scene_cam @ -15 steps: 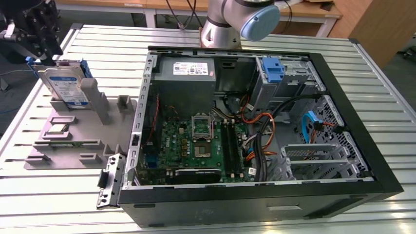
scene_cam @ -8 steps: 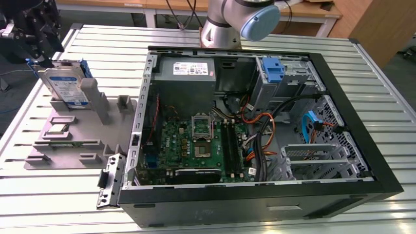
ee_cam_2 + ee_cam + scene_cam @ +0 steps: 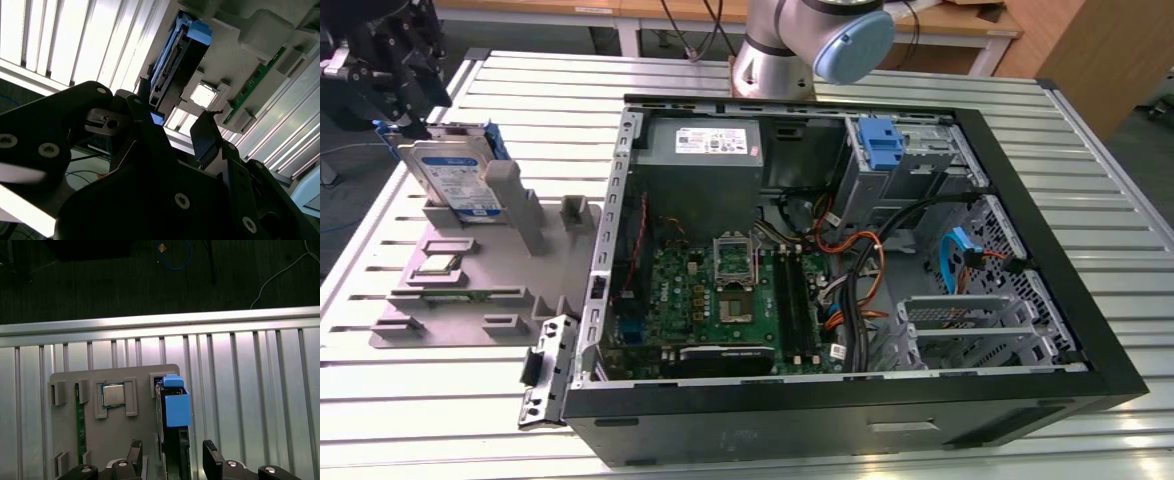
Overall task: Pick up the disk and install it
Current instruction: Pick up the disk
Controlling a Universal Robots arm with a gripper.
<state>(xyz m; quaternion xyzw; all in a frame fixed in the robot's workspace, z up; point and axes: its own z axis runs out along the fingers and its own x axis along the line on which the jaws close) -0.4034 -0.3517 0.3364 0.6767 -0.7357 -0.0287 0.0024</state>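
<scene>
Gripper (image 3: 172, 449) spread, fingers (image 3: 210, 456) either side of the disk (image 3: 454, 178), not pinching it; disk upright in grey holder (image 3: 467, 305), on the exterior view's left of open case (image 3: 1107, 380).

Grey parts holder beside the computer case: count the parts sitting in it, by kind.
Disk: 1
Processor chip: 1
Green circuit board strip: 1
Total: 3, all slotted in the grey holder.
</scene>
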